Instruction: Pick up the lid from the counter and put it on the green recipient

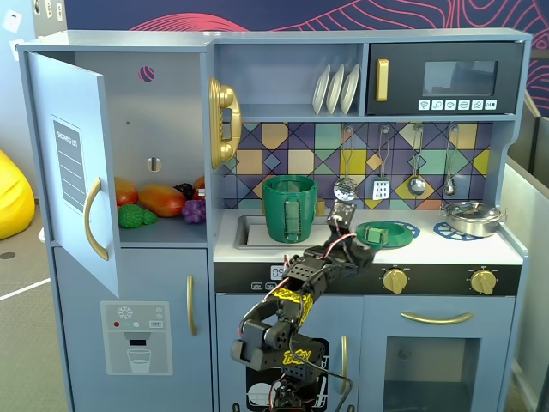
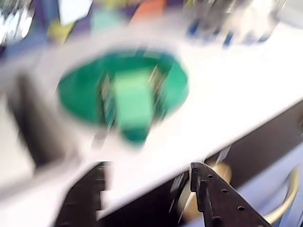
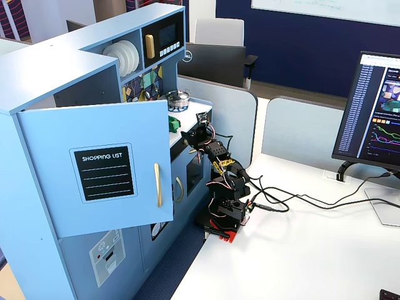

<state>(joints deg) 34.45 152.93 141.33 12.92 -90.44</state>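
The lid (image 1: 383,233), a flat dark green disc with a lighter green band handle, lies on the white counter (image 1: 446,249) over a blue burner ring, right of the sink. In the blurred wrist view the lid (image 2: 125,94) is ahead of the jaws. The green recipient (image 1: 290,209), a tall pot with a strap handle, stands in the sink to the lid's left. My gripper (image 1: 360,247) is at the counter's front edge, just below and left of the lid. In the wrist view the gripper (image 2: 147,166) is open and empty, its jaws straddling the counter edge. It also shows in a fixed view (image 3: 187,134).
A shallow silver pot (image 1: 472,217) sits on the right burner ring. Utensils (image 1: 416,163) hang on the back wall above the counter. Gold knobs (image 1: 395,279) line the black front panel. The fridge door (image 1: 73,172) stands open at the left.
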